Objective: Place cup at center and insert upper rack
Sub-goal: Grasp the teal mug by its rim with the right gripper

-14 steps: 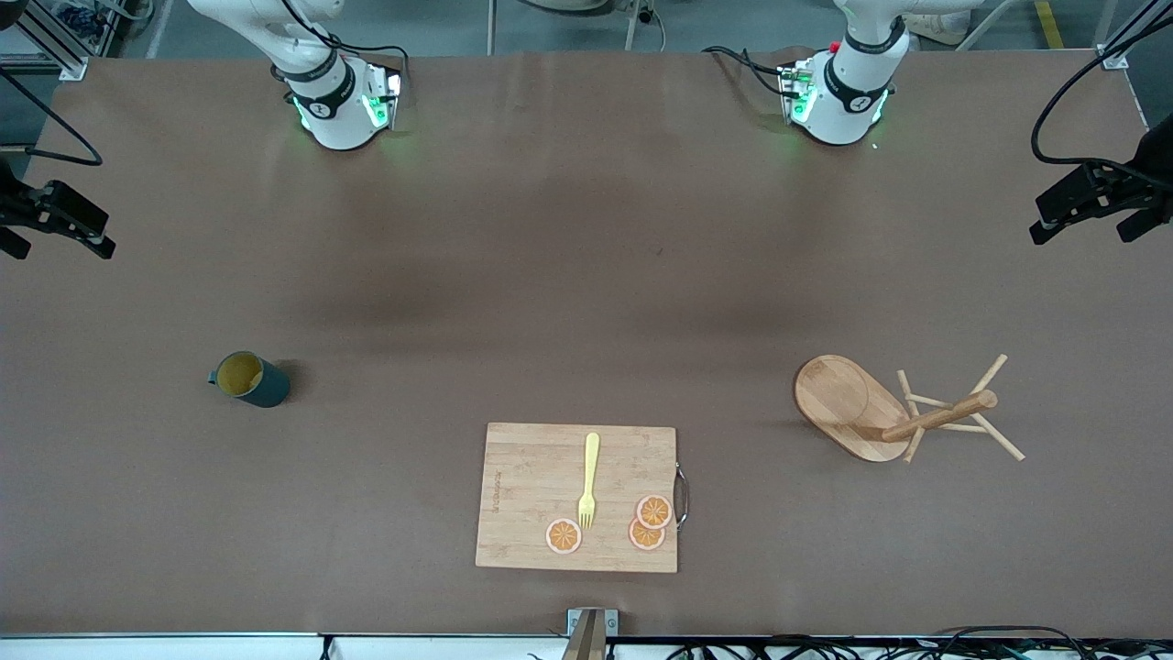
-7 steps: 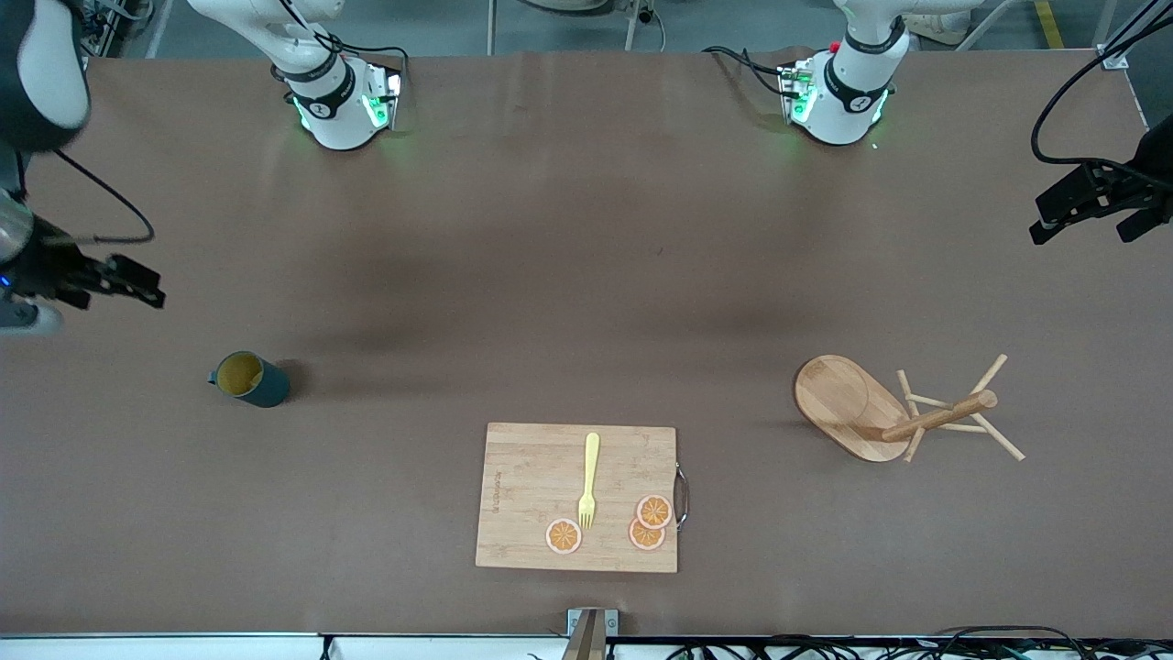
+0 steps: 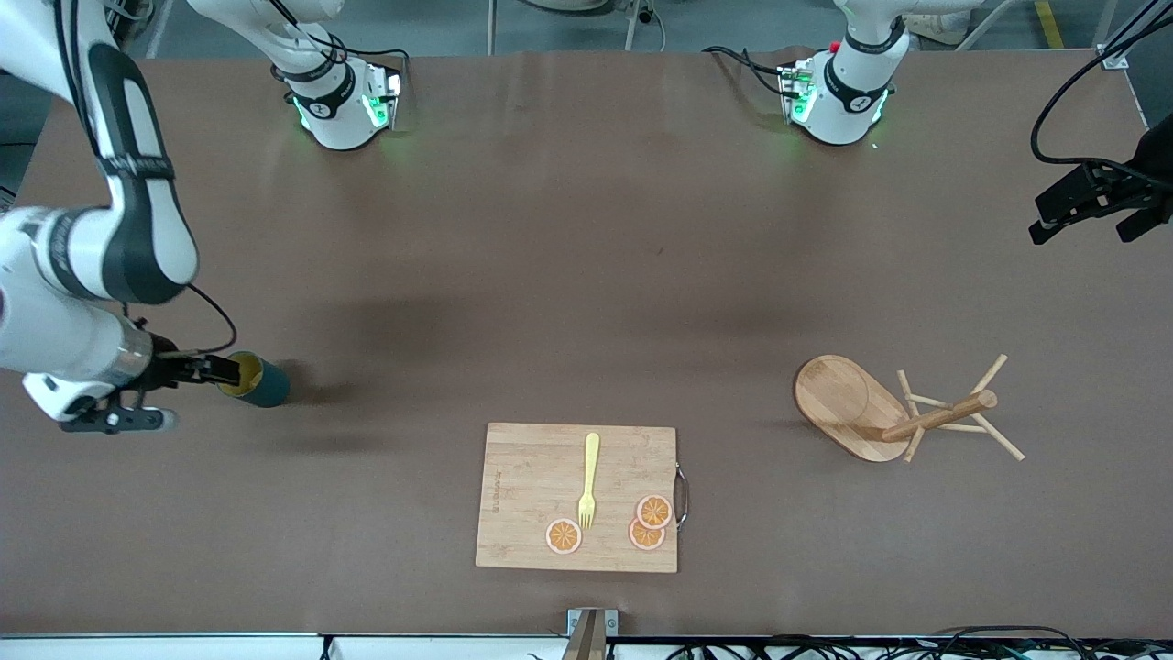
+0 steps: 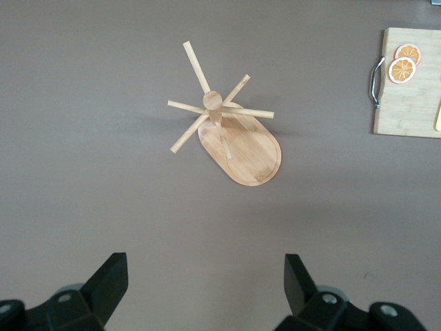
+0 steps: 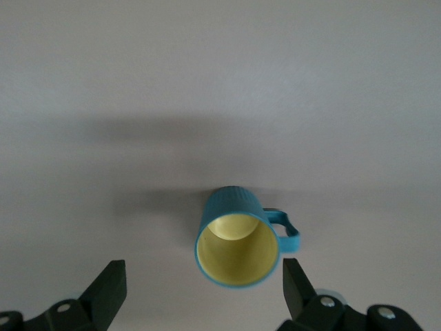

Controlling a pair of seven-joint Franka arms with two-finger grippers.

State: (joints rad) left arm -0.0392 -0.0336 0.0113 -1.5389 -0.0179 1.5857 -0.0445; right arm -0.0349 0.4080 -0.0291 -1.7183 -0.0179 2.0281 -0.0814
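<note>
The dark teal cup (image 3: 261,383) with a yellow inside stands upright toward the right arm's end of the table. My right gripper (image 3: 200,394) is open and hangs over it. In the right wrist view the cup (image 5: 238,245) sits between the spread fingers of my right gripper (image 5: 203,270), untouched, with its handle toward one finger. The wooden mug tree (image 3: 861,408) stands on its oval base toward the left arm's end. My left gripper (image 3: 1079,235) waits open and empty by the table's edge. The left wrist view shows the mug tree (image 4: 234,138) below my left gripper (image 4: 203,267).
A bamboo cutting board (image 3: 531,486) lies near the table's front edge at the middle. It carries a yellow fork (image 3: 588,477) and three orange slices (image 3: 649,522). The board's handle end also shows in the left wrist view (image 4: 410,96).
My right arm has swung in from the table's edge and brought its open gripper down over the cup. The left arm, the cup and the mug tree have not moved.
</note>
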